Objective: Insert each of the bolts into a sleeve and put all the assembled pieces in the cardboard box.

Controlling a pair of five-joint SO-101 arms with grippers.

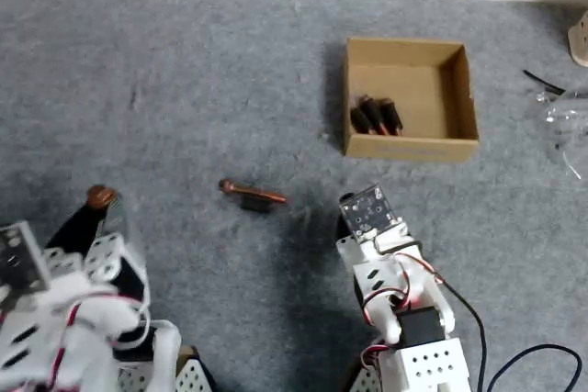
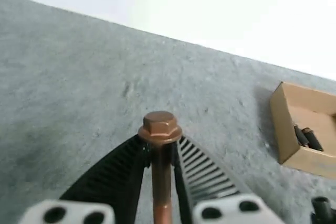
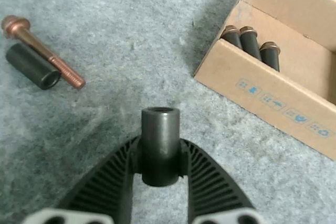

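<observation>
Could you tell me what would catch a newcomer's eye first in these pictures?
The left gripper clamps a copper bolt while the right gripper holds a black sleeve. Between them a loose bolt and loose sleeve lie side by side on the grey carpet; the cardboard box beyond holds three assembled pieces.

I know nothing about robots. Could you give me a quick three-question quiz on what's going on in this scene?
1. True or false: the cardboard box holds five assembled pieces.
2. What do the right arm's jaws hold? A) a bolt B) a black sleeve C) nothing
3. Fill in: the loose bolt lies beside a loose ____.
Key: 1 false, there are three; 2 B; 3 loose sleeve.
</observation>
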